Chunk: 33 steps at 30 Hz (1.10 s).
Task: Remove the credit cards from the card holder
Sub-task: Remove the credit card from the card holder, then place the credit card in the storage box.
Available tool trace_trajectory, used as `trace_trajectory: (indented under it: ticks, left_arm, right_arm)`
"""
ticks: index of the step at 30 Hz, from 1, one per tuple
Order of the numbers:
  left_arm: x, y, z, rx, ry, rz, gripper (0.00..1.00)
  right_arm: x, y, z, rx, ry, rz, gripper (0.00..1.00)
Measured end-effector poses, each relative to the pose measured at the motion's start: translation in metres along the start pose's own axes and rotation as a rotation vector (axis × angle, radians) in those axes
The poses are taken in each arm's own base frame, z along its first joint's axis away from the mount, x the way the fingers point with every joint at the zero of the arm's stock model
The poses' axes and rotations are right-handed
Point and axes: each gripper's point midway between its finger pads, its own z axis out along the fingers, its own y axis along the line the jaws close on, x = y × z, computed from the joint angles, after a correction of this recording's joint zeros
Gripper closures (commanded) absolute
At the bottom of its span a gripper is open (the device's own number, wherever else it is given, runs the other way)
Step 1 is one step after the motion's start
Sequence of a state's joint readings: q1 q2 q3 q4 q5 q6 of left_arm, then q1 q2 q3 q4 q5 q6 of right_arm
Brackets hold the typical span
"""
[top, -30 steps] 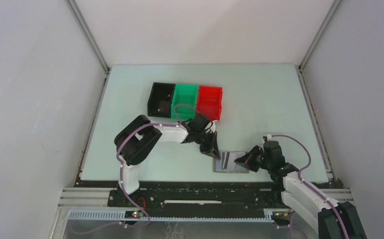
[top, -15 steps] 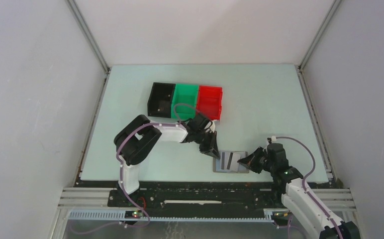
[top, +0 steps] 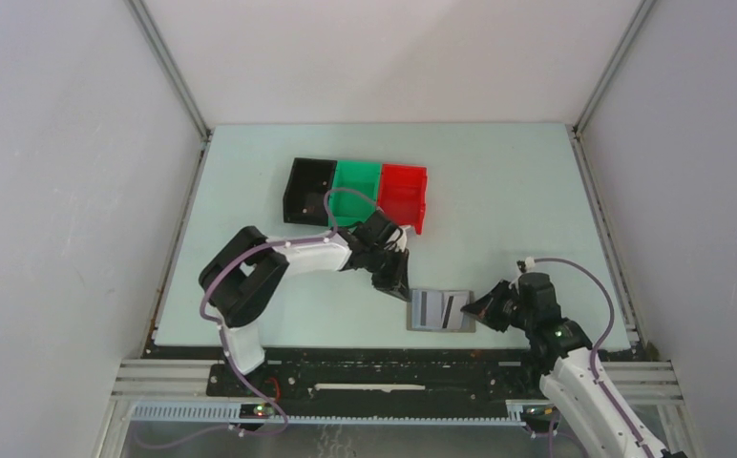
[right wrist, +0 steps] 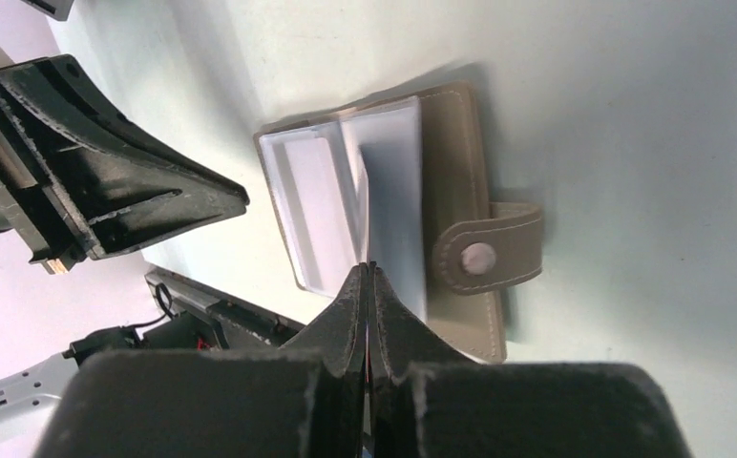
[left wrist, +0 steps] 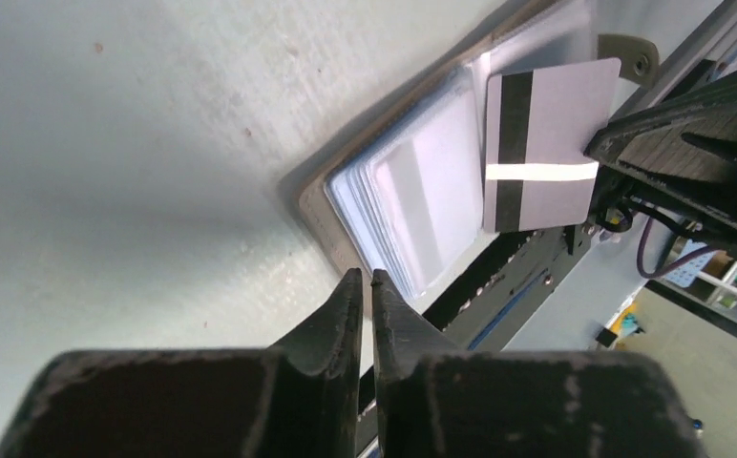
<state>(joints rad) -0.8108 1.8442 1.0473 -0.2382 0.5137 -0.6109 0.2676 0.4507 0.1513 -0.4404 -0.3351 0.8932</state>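
The grey-taupe card holder [top: 438,311] lies open on the table near the front edge, with its pale inner pockets [left wrist: 412,205] facing up and its closing tab [right wrist: 494,250] on the right. My right gripper [top: 472,310] is shut on the grey card with the dark stripe [left wrist: 546,143]. It holds the card on edge above the holder's right half, and the right wrist view shows the card edge-on [right wrist: 363,205]. My left gripper [left wrist: 365,279] is shut and empty, its tips just off the holder's left edge. The tan-orange card is not in view.
Black [top: 308,190], green [top: 356,194] and red [top: 403,197] bins stand in a row at the back of the table. The table's front edge and black rail [top: 365,355] run just below the holder.
My left gripper has drawn back up and left off the holder's left edge. My right gripper has moved up and slightly right with the striped card.
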Motion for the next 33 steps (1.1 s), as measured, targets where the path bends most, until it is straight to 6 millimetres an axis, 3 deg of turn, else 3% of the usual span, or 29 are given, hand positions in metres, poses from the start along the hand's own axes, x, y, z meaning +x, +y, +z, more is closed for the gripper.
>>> trace_trajectory:
  ticks: [10,16,22,28,30,33]
  left_arm:
    - [-0.004,-0.023,-0.034,0.039,-0.041,0.043,0.6]
    - [-0.023,-0.059,-0.05,0.209,-0.097,0.016,0.43]
    - [-0.035,-0.091,-0.066,0.402,-0.15,-0.015,0.42]
    - [-0.032,-0.1,-0.069,0.496,-0.151,-0.078,0.44]
    - [-0.035,-0.104,-0.071,0.515,-0.158,-0.081,0.48]
    - [-0.038,-0.108,-0.074,0.534,-0.17,-0.077,0.7]
  right_arm:
    - [-0.012,0.033,-0.014,-0.069,-0.012,-0.039,1.0]
    - [-0.011,0.054,-0.019,-0.162,0.007,-0.056,1.0]
    - [-0.018,0.092,-0.028,-0.331,0.001,-0.072,1.0]
    - [-0.018,0.128,-0.031,-0.466,0.015,-0.085,1.0]
    - [-0.014,0.136,-0.031,-0.495,0.035,-0.091,1.0]
    - [-0.008,0.146,-0.029,-0.523,0.06,-0.097,1.0]
